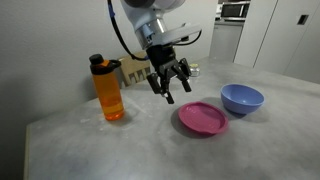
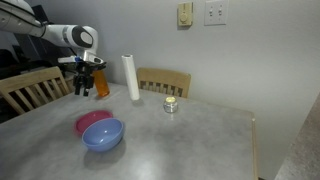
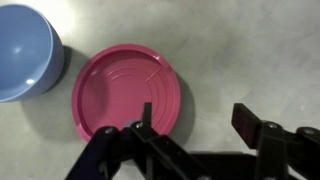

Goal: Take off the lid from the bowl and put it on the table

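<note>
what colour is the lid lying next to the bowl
Magenta-pink; the lid shows best in the wrist view.

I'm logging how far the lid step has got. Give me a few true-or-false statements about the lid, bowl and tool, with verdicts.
1. The lid lies flat on the table. True.
2. The bowl is covered. False: it is open, and the lid lies beside it.
3. The tool grips the lid. False: it is open, holds nothing and hangs above the table.
4. The orange bottle stands upright. True.
</note>
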`<state>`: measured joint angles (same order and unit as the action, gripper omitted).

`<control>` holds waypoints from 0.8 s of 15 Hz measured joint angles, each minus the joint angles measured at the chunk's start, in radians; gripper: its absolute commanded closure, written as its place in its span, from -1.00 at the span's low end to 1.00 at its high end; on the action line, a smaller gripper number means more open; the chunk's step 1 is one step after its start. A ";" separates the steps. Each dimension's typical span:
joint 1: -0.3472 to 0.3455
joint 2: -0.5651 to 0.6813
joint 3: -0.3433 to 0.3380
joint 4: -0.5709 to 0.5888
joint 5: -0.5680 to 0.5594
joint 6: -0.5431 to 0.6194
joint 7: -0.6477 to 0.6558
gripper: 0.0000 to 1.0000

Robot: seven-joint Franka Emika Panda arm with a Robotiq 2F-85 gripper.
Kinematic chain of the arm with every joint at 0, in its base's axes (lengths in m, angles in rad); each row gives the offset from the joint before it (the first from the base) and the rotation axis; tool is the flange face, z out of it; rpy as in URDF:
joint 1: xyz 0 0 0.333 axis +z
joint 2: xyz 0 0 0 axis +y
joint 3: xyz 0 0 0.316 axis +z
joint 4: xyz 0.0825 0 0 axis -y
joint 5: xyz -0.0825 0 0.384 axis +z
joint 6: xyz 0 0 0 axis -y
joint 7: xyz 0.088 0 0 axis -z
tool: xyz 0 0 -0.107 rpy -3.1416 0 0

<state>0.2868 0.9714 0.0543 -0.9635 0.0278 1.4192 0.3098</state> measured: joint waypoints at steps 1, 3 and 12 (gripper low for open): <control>-0.001 -0.022 0.000 -0.004 0.001 0.000 -0.001 -1.00; -0.004 -0.072 0.000 -0.021 0.002 0.001 -0.001 -1.00; -0.016 -0.287 -0.001 -0.193 0.005 0.003 0.008 -1.00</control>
<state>0.2705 0.6844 0.0532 -1.1567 0.0325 1.4221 0.3174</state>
